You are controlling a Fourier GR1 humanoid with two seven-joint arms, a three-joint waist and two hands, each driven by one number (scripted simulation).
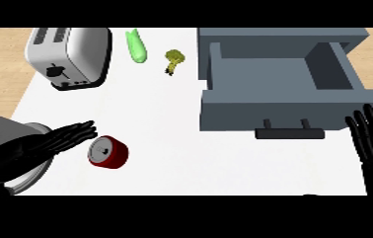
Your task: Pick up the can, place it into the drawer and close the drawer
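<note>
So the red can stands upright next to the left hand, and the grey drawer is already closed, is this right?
Not quite. The head view shows the drawer pulled open, its handle toward the robot. The rest holds: the red can stands upright on the counter, next to the left hand.

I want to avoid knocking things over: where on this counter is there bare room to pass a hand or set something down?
Widest bare patch: between the can and the open drawer, running down to the counter's near edge. The drawer's inside is bare too. Crowded: the far strip with toaster, cucumber and broccoli, and around the left hand.
</note>
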